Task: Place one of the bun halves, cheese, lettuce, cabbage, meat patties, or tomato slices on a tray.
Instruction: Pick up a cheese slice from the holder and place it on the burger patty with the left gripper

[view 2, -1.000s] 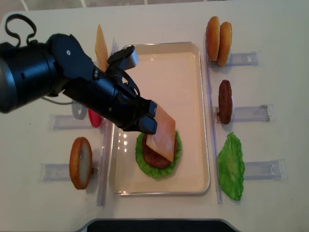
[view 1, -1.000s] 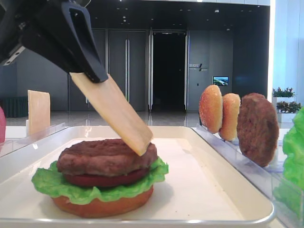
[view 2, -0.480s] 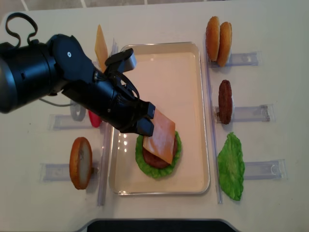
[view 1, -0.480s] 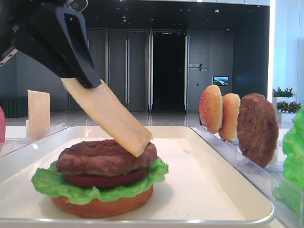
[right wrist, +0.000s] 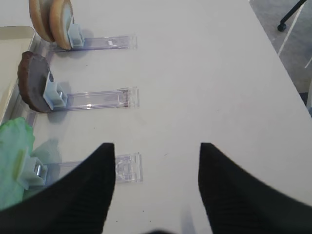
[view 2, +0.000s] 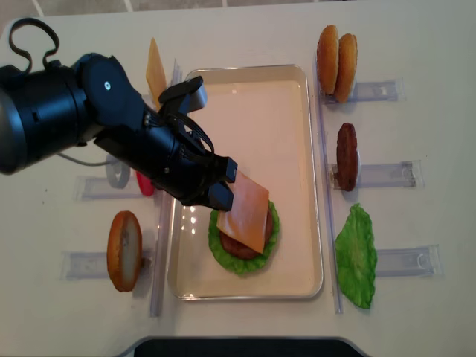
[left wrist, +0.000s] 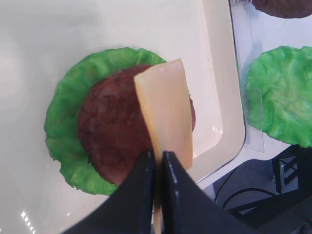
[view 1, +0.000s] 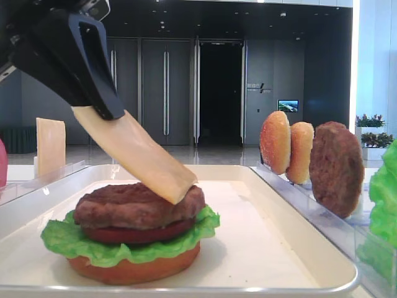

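On the left, our black left gripper (view 2: 217,192) is clamped on one edge of the thin, pale yellow-orange square cheese slice (view 2: 242,208), jaws pressed tight together on it in the left wrist view. Over the last second we have drawn the slice back toward the left and laid it flatter: in the high exterior view its free lower corner (view 1: 177,189), which sat at the right rim of the thick brown grainy meat patty (view 1: 139,205), now rests further in on the patty's top, and the slant of the slice is gentler. From above, the cheese now covers more of the patty than it did, though it is still tilted and held up at the gripper end.

The patty sits on the dark-red tomato slice (view 1: 133,234), the ruffled bright green lettuce leaf (view 1: 71,242) and the round golden-orange bun half (view 1: 133,268), all stacked on the large shallow white tray (view 2: 294,149). We judge the placing to be nearly done: what remains is to lower the held edge and let go.

Further right, our right gripper (right wrist: 156,185) hangs with its black fingers (right wrist: 90,190) apart and nothing between them, on the near side of the clear plastic racks (right wrist: 97,100) beside the tray.
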Controlling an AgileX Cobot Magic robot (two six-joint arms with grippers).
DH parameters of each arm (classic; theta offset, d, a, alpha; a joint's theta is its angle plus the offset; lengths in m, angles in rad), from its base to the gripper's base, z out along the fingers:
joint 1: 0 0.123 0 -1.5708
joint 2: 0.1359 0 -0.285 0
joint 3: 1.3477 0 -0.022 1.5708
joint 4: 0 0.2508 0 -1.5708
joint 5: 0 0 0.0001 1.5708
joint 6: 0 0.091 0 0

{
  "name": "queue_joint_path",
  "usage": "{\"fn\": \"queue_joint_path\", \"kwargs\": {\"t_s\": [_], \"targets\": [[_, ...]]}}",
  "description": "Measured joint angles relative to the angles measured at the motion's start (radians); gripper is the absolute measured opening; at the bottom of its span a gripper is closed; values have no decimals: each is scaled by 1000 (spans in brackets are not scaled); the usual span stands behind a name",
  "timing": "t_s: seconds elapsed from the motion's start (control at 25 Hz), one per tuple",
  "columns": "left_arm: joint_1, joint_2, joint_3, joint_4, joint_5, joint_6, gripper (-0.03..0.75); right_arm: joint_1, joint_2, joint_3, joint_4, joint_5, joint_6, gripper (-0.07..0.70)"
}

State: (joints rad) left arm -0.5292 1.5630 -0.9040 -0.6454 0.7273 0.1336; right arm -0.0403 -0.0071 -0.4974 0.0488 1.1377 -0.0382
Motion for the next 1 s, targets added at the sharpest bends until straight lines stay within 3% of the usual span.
{"fn": "queue_joint_path", "kwargs": {"t_s": [0.24,0.64,1.0], "targets": [[0,0,0,20,1,-25,55,0,0,0,0,0,0,398],[0,0,0,44,12,-63,229,0,0,0,0,0,0,398],[0,0,0,51,38,-88,436,0,0,0,0,0,0,398]]}}
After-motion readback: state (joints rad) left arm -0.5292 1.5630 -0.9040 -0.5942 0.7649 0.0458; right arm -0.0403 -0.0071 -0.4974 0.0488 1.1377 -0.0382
